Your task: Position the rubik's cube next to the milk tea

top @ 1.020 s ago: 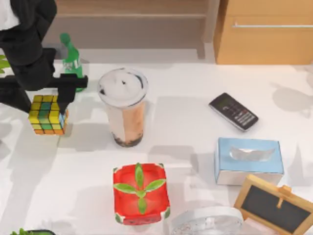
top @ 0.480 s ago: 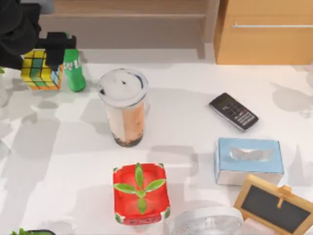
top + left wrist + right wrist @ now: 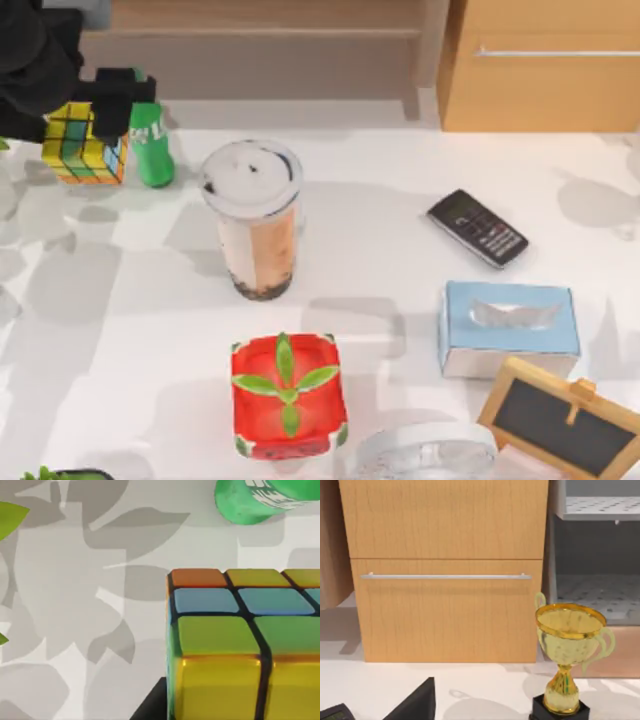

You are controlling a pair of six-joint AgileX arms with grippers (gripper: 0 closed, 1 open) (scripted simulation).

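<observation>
Yellow, green, orange and blue squares mark the cube (image 3: 84, 142), which hangs at the far left of the desk (image 3: 400, 250), clamped in the left jaws (image 3: 98, 118) of the black left arm; those jaws are clenched on the cube, one black finger (image 3: 112, 92) crossing its top edge; the cube sits just beside the green bottle (image 3: 150, 140), which stands to its right, and it is apart from the milk tea (image 3: 253, 215), a tall clear cup with a white lid and dark pearls at the bottom, standing nearer the desk's middle; in the left wrist view the cube (image 3: 245, 645) shows close up over the leaf-shadowed desk (image 3: 75, 605), with the bottle (image 3: 265, 500) beyond it; a red box (image 3: 288, 395) with green leaves lies in front of the milk tea; a black phone (image 3: 477, 228), a blue tissue box (image 3: 510, 328) and a small framed chalkboard (image 3: 562, 418) lie on the right side; the right wrist view looks at a wooden cabinet (image 3: 445, 570) and a gold trophy (image 3: 567, 655); I cannot tell how the right jaws stand
</observation>
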